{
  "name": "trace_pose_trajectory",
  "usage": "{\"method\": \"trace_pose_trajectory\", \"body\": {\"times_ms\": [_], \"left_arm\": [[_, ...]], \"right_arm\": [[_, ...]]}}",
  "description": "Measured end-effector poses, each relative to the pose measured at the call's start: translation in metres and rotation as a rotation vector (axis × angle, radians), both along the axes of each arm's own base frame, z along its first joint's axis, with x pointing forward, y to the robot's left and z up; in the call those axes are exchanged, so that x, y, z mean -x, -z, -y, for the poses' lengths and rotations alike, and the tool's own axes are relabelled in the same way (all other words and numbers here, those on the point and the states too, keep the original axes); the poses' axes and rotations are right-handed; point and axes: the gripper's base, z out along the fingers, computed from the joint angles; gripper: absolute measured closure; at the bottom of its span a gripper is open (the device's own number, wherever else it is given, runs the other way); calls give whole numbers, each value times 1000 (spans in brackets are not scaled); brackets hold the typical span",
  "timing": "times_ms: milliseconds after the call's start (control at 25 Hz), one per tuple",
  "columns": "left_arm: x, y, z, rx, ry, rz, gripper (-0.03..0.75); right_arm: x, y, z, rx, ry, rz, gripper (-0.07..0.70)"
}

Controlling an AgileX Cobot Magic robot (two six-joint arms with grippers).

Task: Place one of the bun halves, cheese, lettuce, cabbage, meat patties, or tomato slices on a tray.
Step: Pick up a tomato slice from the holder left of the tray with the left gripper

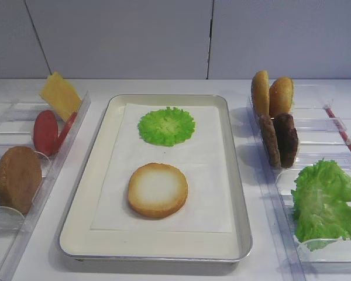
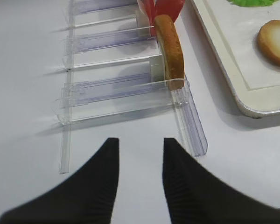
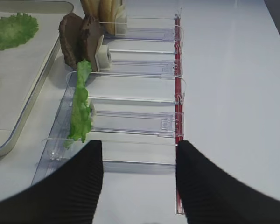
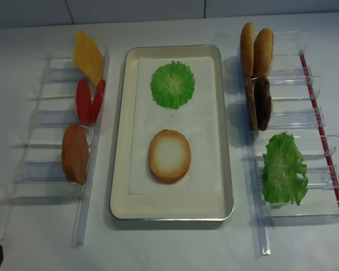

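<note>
While both grippers hang with their black fingers parted and nothing between them, the left gripper (image 2: pixel 139 154) hovers over the bare table just short of the left clear rack (image 2: pixel 130 88), and the right gripper (image 3: pixel 139 158) over the right rack's (image 3: pixel 130 121) near end. On the tray (image 1: pixel 88 193), a bun half (image 1: pixel 158 190) lies flat, pale face up, nearer the front rim than the round cabbage leaf (image 1: pixel 166 126).

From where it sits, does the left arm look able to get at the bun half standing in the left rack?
Probably yes: the left gripper is open, the bun half stands just ahead, nothing between them.
</note>
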Motion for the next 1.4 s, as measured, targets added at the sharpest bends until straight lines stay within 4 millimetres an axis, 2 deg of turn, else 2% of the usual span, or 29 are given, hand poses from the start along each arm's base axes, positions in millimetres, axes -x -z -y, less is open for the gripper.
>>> {"method": "trace_pose_trajectory", "body": {"times_ms": [1000,1280,1400], "left_arm": [[0,0,0,0,0,0,501],[0,0,5,79,11,-8,501],[-5,-7,7,95,21,-44,501]], "right_arm": [[0,0,0,0,0,0,250],[0,0,0,0,0,0,250],[0,0,0,0,0,0,250]]}}
